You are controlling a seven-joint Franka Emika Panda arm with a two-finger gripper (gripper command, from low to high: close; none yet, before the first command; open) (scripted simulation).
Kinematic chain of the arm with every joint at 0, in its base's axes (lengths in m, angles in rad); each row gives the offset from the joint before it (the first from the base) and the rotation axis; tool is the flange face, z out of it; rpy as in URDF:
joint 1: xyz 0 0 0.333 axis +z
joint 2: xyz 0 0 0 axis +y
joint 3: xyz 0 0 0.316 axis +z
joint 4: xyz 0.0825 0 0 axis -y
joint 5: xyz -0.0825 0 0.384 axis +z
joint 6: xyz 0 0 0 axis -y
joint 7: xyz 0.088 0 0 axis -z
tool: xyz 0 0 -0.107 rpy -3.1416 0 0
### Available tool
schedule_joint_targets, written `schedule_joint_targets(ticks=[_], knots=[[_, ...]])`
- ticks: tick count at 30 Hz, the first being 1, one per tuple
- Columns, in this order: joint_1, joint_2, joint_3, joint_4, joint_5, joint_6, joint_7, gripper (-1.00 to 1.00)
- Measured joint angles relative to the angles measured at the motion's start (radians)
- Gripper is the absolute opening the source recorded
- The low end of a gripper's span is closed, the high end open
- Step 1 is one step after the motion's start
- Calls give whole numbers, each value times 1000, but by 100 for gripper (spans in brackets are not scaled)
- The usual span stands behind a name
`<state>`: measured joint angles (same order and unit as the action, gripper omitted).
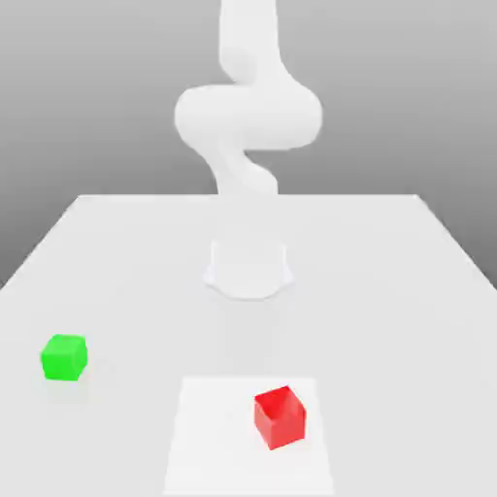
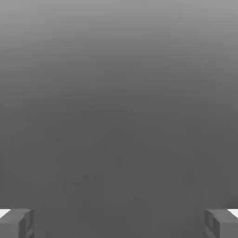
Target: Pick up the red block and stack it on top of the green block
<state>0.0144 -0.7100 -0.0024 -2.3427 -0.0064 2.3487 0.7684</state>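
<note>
Fingers (image 2: 119,224) standing wide apart, I am aiming to straddle red (image 1: 281,419) squarely, matching its skewed faces, on the white patch (image 1: 218,437), green (image 1: 64,358) sitting toward the exterior view's left.

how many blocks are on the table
2: the green block toward the exterior view's left, and the red block on the white square, right of the middle. Any behind the arm's base would be hidden.
</note>
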Motion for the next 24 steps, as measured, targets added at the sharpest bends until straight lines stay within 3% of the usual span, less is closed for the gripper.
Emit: schedule_joint_targets(ticks=[20, 24], knots=[[84, 733, 2, -346, 4, 396, -297, 0], [83, 878, 5, -345, 5, 509, -311, 0]])
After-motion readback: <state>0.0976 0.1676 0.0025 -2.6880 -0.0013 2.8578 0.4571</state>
